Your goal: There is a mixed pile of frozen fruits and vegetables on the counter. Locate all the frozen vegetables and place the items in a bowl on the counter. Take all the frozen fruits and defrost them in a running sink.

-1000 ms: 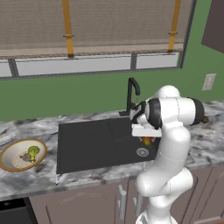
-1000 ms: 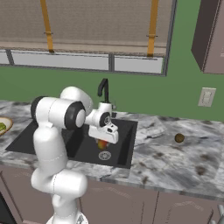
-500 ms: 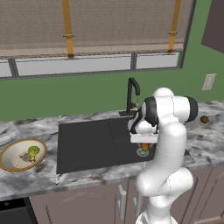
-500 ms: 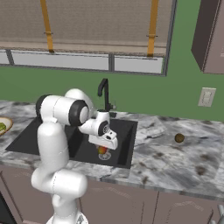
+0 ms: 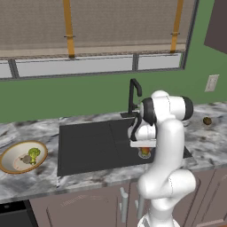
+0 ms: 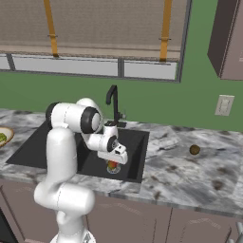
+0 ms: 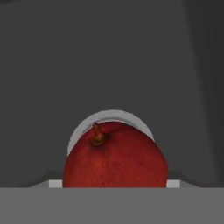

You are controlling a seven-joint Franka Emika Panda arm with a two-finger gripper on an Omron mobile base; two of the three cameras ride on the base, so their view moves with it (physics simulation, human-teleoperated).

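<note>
The red-orange fruit [image 7: 114,157] has a smooth, faintly speckled skin against the matt black sink [image 5: 91,146], whose metal drain [image 7: 83,129] looks dull, beside the glossy veined marble counter [image 6: 190,171].

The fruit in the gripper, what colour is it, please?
Deep red fruit with a brownish stem, clearest in the hand view.

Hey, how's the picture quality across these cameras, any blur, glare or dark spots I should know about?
Left base view: even flat light, no glare; the bowl contents are small and soft. Right base view: sink basin is matte black, with little detail. Hand view: red-orange fruit is close, slightly soft, background dim grey.
</note>
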